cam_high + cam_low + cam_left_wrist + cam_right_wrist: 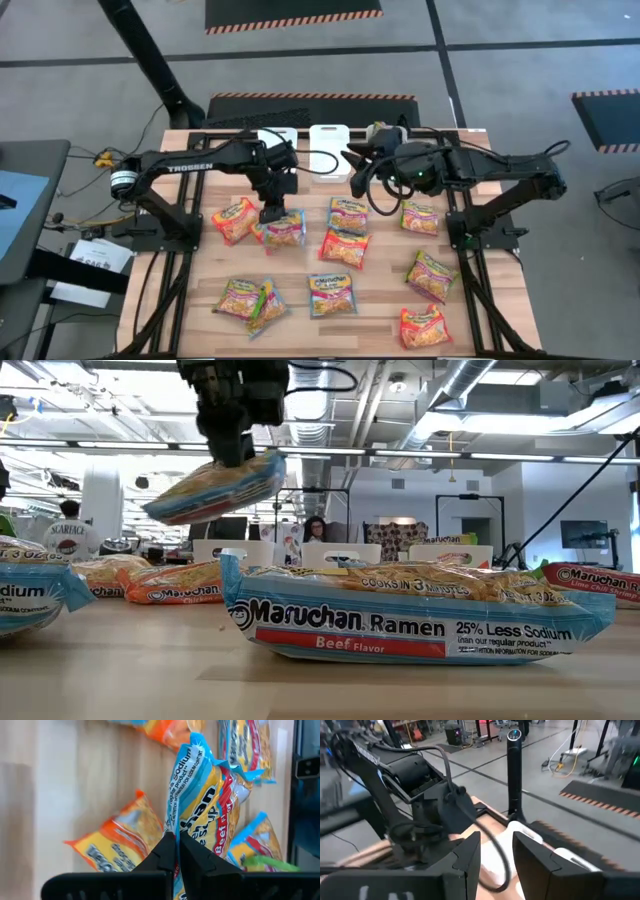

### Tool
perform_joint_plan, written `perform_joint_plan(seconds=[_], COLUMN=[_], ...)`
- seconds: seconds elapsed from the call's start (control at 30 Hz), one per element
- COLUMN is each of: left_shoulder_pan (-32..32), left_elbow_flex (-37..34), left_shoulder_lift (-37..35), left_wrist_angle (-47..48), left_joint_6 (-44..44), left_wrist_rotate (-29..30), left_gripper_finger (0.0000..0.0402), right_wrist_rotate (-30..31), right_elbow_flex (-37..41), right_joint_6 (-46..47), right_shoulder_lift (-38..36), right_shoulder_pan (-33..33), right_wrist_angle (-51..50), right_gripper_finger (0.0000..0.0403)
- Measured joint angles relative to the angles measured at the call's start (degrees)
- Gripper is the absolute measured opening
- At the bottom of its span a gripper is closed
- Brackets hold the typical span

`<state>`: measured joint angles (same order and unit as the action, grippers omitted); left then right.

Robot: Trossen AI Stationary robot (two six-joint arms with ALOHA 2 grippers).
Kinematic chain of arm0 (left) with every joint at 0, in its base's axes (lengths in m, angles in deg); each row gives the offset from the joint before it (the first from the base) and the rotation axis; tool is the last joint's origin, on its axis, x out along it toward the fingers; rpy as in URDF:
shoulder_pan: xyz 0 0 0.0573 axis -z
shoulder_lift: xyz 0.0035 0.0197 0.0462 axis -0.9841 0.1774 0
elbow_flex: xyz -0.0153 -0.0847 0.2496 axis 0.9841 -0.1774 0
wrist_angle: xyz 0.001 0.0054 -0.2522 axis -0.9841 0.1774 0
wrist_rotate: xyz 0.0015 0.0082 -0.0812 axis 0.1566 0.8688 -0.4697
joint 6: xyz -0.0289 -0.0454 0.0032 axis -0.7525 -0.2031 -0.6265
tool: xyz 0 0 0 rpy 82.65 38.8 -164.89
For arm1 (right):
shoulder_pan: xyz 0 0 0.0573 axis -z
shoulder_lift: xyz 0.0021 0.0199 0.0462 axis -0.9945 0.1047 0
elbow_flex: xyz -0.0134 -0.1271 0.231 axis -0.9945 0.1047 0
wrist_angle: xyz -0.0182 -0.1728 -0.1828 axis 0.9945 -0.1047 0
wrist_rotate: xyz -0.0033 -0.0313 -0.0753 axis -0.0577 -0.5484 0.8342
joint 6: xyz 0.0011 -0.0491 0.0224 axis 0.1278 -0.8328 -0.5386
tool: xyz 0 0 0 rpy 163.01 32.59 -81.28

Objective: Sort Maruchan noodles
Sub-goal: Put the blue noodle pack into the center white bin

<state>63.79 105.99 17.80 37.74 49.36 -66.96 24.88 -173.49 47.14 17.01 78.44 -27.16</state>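
Nearest the low camera lay a blue-edged Beef packet (415,622), flat on the desk (150,680), with orange packets (170,588) farther back to its left. Above them the left gripper (232,448) held a blue-trimmed packet (212,488) clear of the desk, tilted, pinched at its upper edge.

From the high view, the left gripper (271,212) stood over the desk's left-middle, the lifted packet (283,231) just beside an orange packet (235,220). More packets lay scattered across the wood: one group in the middle (344,247), others near the front edge (332,295) and on the right (432,275). Three white bins (328,137) sat at the far edge. The right gripper (356,168) hovered near those bins, holding nothing.

At the left wrist, the fingers (161,857) were clamped on the blue packet (200,815).

At the right wrist, the fingers (470,852) stood apart, a white bin (530,832) beyond them.
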Motion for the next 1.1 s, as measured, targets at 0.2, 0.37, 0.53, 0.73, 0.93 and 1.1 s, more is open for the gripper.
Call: perform_joint_plan(seconds=[0.2, 0.37, 0.53, 0.73, 0.93, 1.1], left_shoulder_pan=[-0.3, -1.0, -1.7, -1.7, -1.7, -1.7], left_elbow_flex=[2.8, 4.7, 6.0, 6.2, 6.2, 6.2], left_shoulder_lift=[0.0, 0.0, 0.0, 0.0, 0.0, 0.0], left_wrist_angle=[-0.3, -0.5, -2.1, -5.0, -8.1, -12.9], left_joint_6=[1.3, 2.3, 2.4, 3.8, 5.3, 5.4], left_wrist_rotate=[2.0, 3.6, 3.6, 3.8, 3.8, 4.7], left_gripper_finger=[0.0, 0.0, 0.0, 0.0, 0.0, 0.0], right_wrist_rotate=[0.0, 0.0, -1.7, -4.7, -4.9, -8.0], right_elbow_flex=[0.0, 0.0, 0.0, 3.7, 8.3, 9.8], right_joint_6=[6.9, 13.5, 19.0, 26.3, 29.5, 23.9], right_shoulder_lift=[0.0, 0.0, 0.0, 0.0, 0.0, 0.1], right_shoulder_pan=[-2.2, -4.2, -6.2, -7.3, -6.8, -4.8], right_wrist_angle=[-2.2, -5.1, -9.3, -8.8, -7.9, -7.7], right_gripper_finger=[0.014, 0.016, 0.0188, 0.0195, 0.0188, 0.0188])
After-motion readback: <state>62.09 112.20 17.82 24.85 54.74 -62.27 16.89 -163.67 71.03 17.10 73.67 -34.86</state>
